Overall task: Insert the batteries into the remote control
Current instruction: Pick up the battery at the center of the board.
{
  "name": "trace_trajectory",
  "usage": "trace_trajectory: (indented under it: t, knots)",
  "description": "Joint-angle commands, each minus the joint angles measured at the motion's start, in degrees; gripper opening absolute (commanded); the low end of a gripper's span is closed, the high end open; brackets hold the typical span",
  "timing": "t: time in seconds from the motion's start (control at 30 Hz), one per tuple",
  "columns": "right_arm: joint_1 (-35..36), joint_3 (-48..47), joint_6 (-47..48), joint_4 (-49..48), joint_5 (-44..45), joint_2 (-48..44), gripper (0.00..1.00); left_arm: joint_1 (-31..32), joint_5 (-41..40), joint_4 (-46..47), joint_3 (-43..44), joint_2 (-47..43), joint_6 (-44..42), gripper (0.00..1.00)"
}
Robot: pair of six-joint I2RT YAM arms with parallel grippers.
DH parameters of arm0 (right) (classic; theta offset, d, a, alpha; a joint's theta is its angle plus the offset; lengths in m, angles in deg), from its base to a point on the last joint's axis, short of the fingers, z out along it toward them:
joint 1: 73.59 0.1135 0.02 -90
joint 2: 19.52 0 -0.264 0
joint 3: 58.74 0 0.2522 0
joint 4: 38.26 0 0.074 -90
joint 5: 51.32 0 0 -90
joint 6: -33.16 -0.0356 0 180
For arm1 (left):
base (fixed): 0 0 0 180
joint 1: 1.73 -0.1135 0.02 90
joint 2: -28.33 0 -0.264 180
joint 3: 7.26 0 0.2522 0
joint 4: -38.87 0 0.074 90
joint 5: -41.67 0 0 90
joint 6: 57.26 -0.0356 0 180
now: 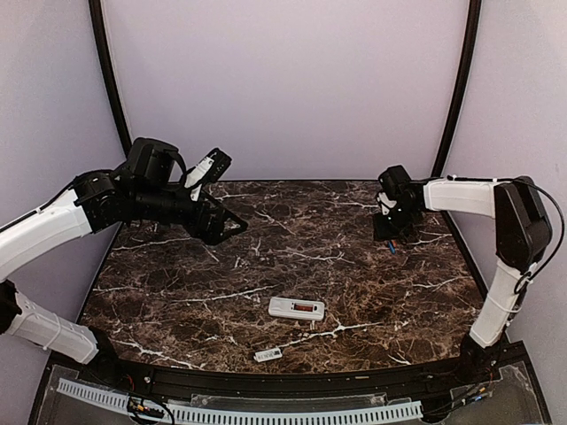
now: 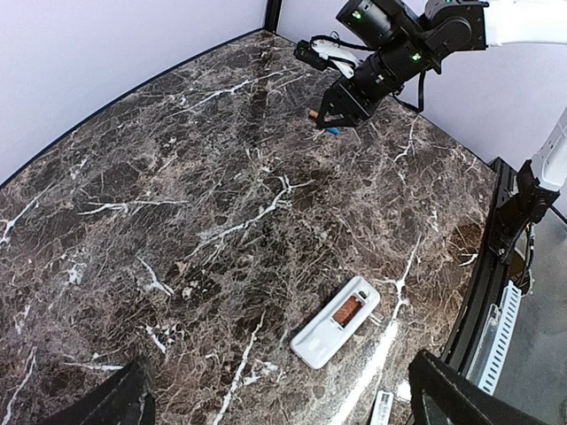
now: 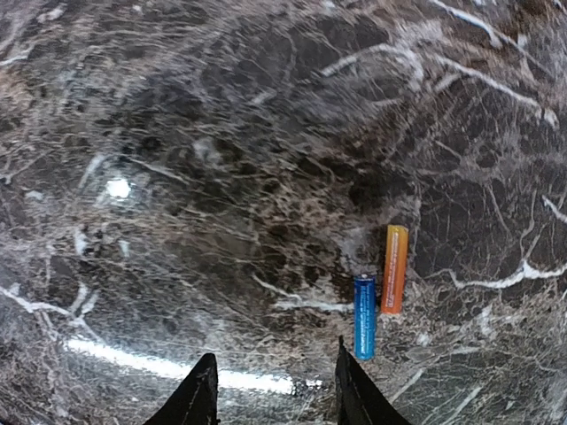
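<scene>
The white remote control (image 1: 297,308) lies back-up near the table's front middle, its battery bay (image 2: 348,309) uncovered and showing orange-brown inside. Both batteries lie side by side on the marble at the far right: a blue one (image 3: 364,316) and an orange one (image 3: 395,268), with the blue one (image 1: 391,249) also peeking out in the top view. My right gripper (image 3: 275,390) hovers low just left of them, jaws apart with nothing between; its right fingertip (image 3: 347,376) is close beside the blue battery. My left gripper (image 1: 229,193) hangs wide open and high over the far left.
A small loose white battery cover (image 1: 267,355) lies near the front edge, left of the remote. Purple walls close the table at the back and sides. A black rail (image 1: 266,390) runs along the front.
</scene>
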Motion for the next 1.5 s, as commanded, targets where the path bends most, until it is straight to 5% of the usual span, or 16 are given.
trace_trajectory:
  t: [0.0, 0.63, 1.23, 1.47]
  knots:
    - [-3.2, 0.91, -1.74, -1.8, 1.69, 1.31, 0.4, -1.74, 3.29, 0.46, 1.22, 1.71, -1.09, 0.99]
    - [-8.25, -2.68, 3.08, -3.21, 2.64, 9.08, 0.19, -3.63, 5.15, -0.57, 5.35, 6.54, -1.67, 0.99]
    - [-8.91, -2.19, 3.4, -2.99, 1.8, 11.67, 0.15, -3.78, 4.55, -0.91, 4.99, 6.33, -1.6, 0.99]
    - [-9.34, -2.33, 4.39, -1.94, 1.95, 9.96, 0.02, -3.94, 4.59, -0.49, 4.46, 5.51, -1.39, 0.99]
